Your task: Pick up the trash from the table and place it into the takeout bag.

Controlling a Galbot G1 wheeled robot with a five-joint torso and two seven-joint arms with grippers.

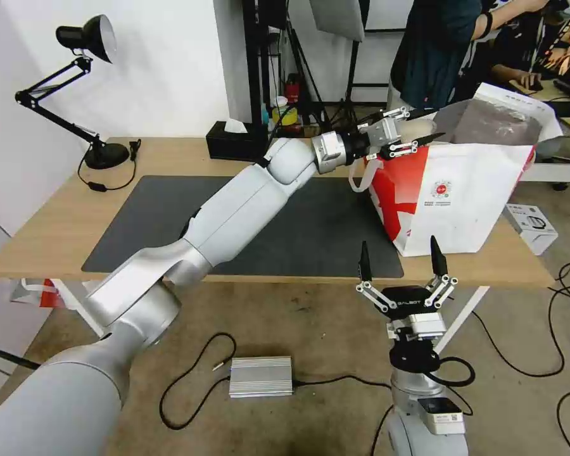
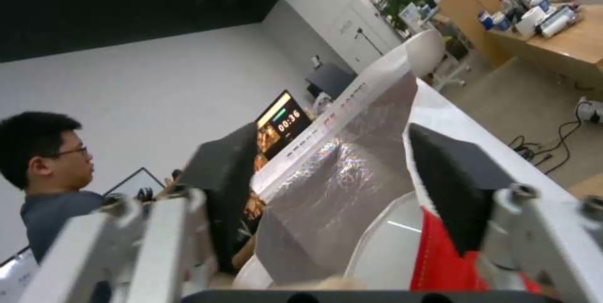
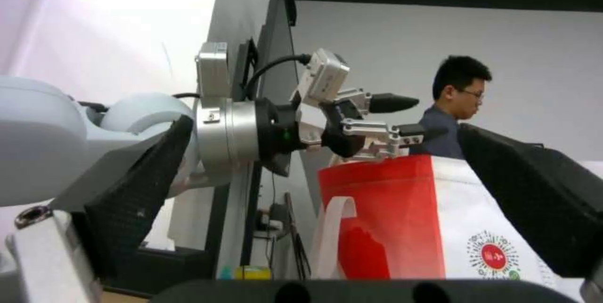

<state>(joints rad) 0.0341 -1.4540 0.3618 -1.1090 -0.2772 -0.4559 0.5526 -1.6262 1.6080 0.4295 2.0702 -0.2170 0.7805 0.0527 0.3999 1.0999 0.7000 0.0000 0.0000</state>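
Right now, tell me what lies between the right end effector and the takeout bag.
In the head view, just the table's bare front edge; the right end effector hovers open before the takeout bag.

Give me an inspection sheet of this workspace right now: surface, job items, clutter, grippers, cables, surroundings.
Surface: table with dark mat.
Job's things: takeout bag upright at the table's right end; loose trash: nothing seen.
Clutter: desk lamp, tissue box, small white box.
Grippers: left gripper open over the bag's rim; right gripper open, in front of the table's front edge.
Cables: several on the floor, one to a silver unit.
Surroundings: tripods behind.
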